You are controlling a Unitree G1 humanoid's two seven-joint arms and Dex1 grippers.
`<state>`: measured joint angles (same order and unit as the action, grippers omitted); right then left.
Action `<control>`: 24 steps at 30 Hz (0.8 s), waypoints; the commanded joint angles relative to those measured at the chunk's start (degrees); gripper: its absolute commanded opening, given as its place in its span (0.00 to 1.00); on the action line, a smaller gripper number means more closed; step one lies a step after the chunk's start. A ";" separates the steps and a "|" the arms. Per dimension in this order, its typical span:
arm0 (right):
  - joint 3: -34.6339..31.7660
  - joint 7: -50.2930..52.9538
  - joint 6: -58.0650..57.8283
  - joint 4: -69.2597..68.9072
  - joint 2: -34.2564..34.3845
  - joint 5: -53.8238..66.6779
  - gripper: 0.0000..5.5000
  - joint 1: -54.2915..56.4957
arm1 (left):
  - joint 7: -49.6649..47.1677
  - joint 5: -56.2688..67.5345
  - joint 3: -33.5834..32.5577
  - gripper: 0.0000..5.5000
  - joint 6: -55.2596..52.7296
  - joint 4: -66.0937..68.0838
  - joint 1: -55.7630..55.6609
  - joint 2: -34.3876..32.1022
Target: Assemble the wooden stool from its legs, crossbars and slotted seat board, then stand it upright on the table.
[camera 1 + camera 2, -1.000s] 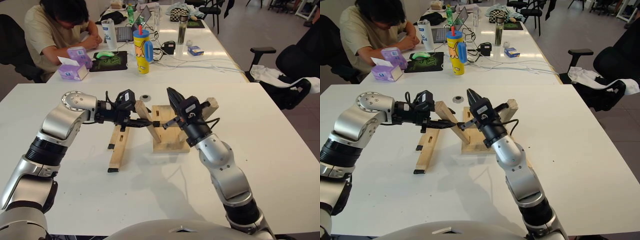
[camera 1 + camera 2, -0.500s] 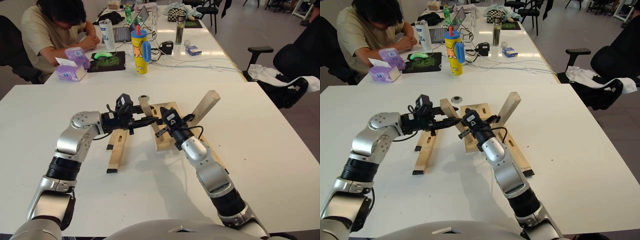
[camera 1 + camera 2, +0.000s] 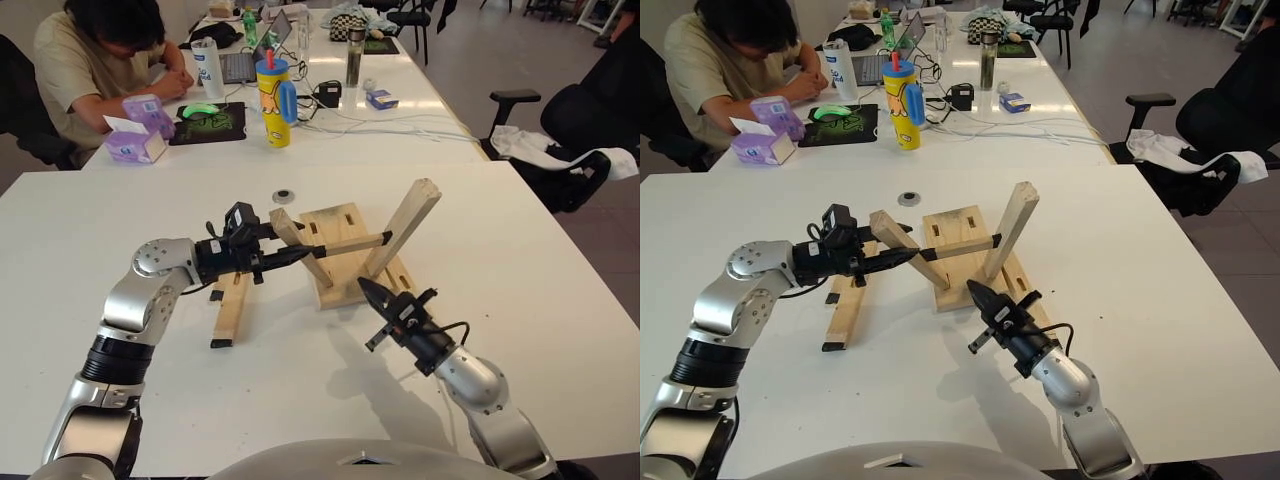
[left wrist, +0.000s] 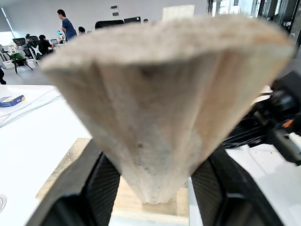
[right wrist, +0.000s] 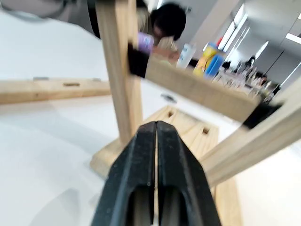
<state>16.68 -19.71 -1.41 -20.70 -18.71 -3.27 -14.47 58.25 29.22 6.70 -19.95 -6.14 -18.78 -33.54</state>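
Currently left gripper point(image 3: 285, 257) clamps tilted pale wooden leg point(image 3: 297, 243) standing in flat slotted wooden seat board point(image 3: 340, 215), mid white table point(image 3: 100, 220) — right gripper point(image 3: 366, 290) pinched together, empty, near board's front edge.

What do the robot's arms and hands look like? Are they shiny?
Yes! The left arm and right arm are shiny silver with black rings at the joints. The left hand and right hand are black, each with two pointed fingers. Thin black cables loop at the wrists.

Pt-built stool point(image 3: 343, 284): 2 tilted legs point(image 3: 406, 224), crossbar point(image 3: 352, 244)
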 commanded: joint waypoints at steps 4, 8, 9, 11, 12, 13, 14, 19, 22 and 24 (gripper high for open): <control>-1.73 6.99 -3.47 12.62 10.36 1.17 0.00 6.89 | 5.22 -1.55 4.33 0.37 -7.52 0.48 -8.87 -2.56; -1.53 11.70 -10.15 18.46 12.70 -2.50 0.00 7.66 | 7.71 -2.69 6.40 0.37 -9.84 2.13 -15.33 -2.28; -0.81 11.74 -13.38 20.19 12.78 -3.33 0.00 7.99 | 7.80 -2.93 6.95 0.37 -10.24 2.03 -15.96 -1.85; 0.53 11.19 -17.38 22.89 12.78 -4.26 0.00 8.26 | 7.59 -4.16 8.66 0.37 -9.55 1.94 -13.95 -0.71; 2.09 9.62 -20.08 25.13 12.52 -4.60 0.00 8.58 | 6.88 -5.71 10.25 0.37 -7.81 2.63 -11.18 0.40; 2.75 9.21 -20.86 26.58 12.45 -4.84 0.00 8.52 | 6.78 -7.18 12.04 0.37 -5.72 3.89 -8.26 1.41; 3.53 8.70 -21.98 27.66 12.20 -5.16 0.00 8.59 | 6.26 -7.82 12.83 0.37 -4.37 5.12 -5.80 2.54; 4.29 5.25 -25.83 27.41 11.73 -3.56 0.00 8.85 | 3.74 -10.74 15.82 0.37 1.64 7.03 0.99 5.08; 4.50 4.09 -26.67 26.98 11.04 -3.38 0.00 8.82 | 3.30 -11.46 16.94 0.37 3.72 6.00 1.72 5.44; 4.76 3.20 -26.89 27.23 10.74 -3.25 0.00 8.81 | 3.14 -10.87 16.61 0.37 3.69 5.25 1.64 5.42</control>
<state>16.90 -10.31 -17.55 -1.50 -7.17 -7.95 0.29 59.59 24.31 13.72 -12.52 -2.73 -22.74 -29.41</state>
